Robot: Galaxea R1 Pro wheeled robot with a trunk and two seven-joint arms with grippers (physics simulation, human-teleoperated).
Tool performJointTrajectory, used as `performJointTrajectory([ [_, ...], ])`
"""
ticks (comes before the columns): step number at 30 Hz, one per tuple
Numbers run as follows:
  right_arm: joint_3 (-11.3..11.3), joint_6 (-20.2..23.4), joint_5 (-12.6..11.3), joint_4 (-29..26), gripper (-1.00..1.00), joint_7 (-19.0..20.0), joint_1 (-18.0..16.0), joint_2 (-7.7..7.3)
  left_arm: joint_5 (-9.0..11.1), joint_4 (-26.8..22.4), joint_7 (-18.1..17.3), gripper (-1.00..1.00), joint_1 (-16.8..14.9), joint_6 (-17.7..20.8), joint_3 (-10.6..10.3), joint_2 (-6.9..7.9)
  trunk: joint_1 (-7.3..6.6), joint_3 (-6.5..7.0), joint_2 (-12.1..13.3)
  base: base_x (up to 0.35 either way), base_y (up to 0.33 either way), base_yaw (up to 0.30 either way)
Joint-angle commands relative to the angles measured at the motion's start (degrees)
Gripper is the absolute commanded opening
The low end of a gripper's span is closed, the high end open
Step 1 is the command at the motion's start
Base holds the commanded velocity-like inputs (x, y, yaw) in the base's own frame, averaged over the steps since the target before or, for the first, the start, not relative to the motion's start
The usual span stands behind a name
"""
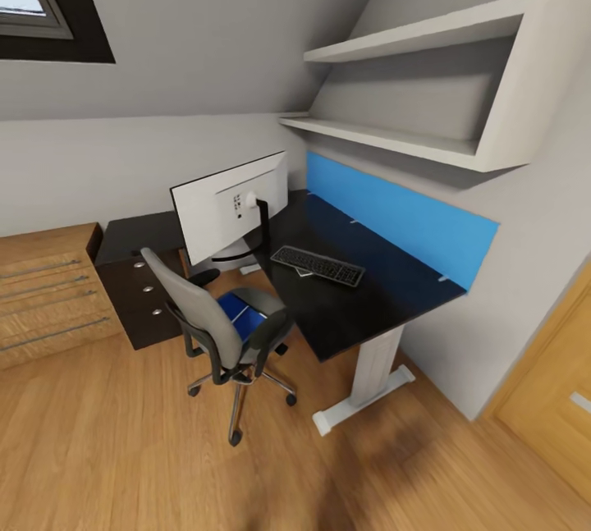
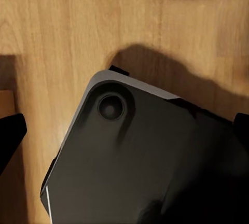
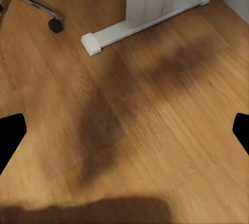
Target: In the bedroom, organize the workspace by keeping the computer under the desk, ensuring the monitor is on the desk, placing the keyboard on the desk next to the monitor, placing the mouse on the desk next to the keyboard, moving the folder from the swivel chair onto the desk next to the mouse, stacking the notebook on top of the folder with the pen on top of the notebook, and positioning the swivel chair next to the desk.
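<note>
A long black L-shaped counter [image 1: 361, 285] on white legs, backed by a bright blue panel [image 1: 402, 223], stands in the corner under two white wall shelves [image 1: 410, 137]. The large wide monitor [image 1: 226, 207], its light grey-white back towards the head camera, stands on the counter near the inner corner. The slim dark rectangular keyboard [image 1: 318, 265] lies on the counter just beside the monitor's base. The grey padded swivel chair [image 1: 222, 322] with chrome star base stands on the wooden floor [image 1: 123, 449] right at the counter's edge, and the flat bright blue folder [image 1: 240, 311] lies on its seat. A dark drawer unit [image 1: 139, 285] and an oak-wood chest of drawers sit to the left.

No writing or brand can be read anywhere.

In the left wrist view, dark finger tips at both edges stand wide apart with nothing between them, above a dark rounded robot base [image 2: 135, 167]. In the right wrist view the fingers likewise stand wide apart and empty over the floor, near the counter's white foot [image 3: 145, 19] and a chair caster [image 3: 55, 25].
</note>
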Motion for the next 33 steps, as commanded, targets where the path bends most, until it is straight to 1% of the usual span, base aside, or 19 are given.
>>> performJointTrajectory([
  [1, 0.0, -0.2, -0.2, 0.0, 1.0, -0.2, 0.0, -0.03, -0.3, -0.6, 0.1, 1.0, 0.0, -0.1, 0.5, 0.32, 0.02, -0.08, -0.1, 0.0, 0.0, 0.084],
  [4, -0.1, -0.2, -0.2, 0.0, 1.0, -0.3, 0.0, -0.03, -0.4, -1.9, 0.0, 1.0, 0.0, -0.1, 0.5, 0.51, 0.02, -0.08, -0.1, 0.0, 0.0, 0.156],
  [5, -0.1, -0.2, -0.3, 0.0, 1.0, -0.3, 0.0, -0.08, -0.4, -2.9, 0.0, 1.0, 0.0, -0.1, 0.5, 1.22, 0.02, -0.08, -0.1, 0.0, 0.0, 0.253],
  [7, -0.1, -0.2, -0.3, -0.1, 1.0, -0.3, 0.0, -0.1, -0.4, -3.5, 0.0, 1.0, 0.0, -0.1, 0.5, 1.57, 0.02, -0.08, -0.1, 0.0, 0.0, 0.262],
  [10, -0.2, -0.1, -0.3, -0.1, 1.0, -0.3, 0.0, -0.1, -0.3, -4.0, 0.0, 1.0, 0.0, -0.1, 0.5, 1.85, 0.67, -0.62, -1.3, 0.0, 0.0, 0.274],
  [23, -0.3, 0.2, -0.4, -0.2, 1.0, -0.4, 0.0, -0.19, -0.4, -4.4, -0.1, 1.0, 0.0, -0.4, 0.5, 2.09, 3.53, -2.95, -6.5, 0.0, 0.0, 0.279],
  [33, -0.3, 0.2, -0.3, -0.4, 1.0, -0.4, 0.0, -0.35, -0.5, -5.2, -0.4, 1.0, 0.0, -0.6, 0.4, 3.33, 5.73, -4.78, -10.5, 0.0, 0.0, 0.28],
])
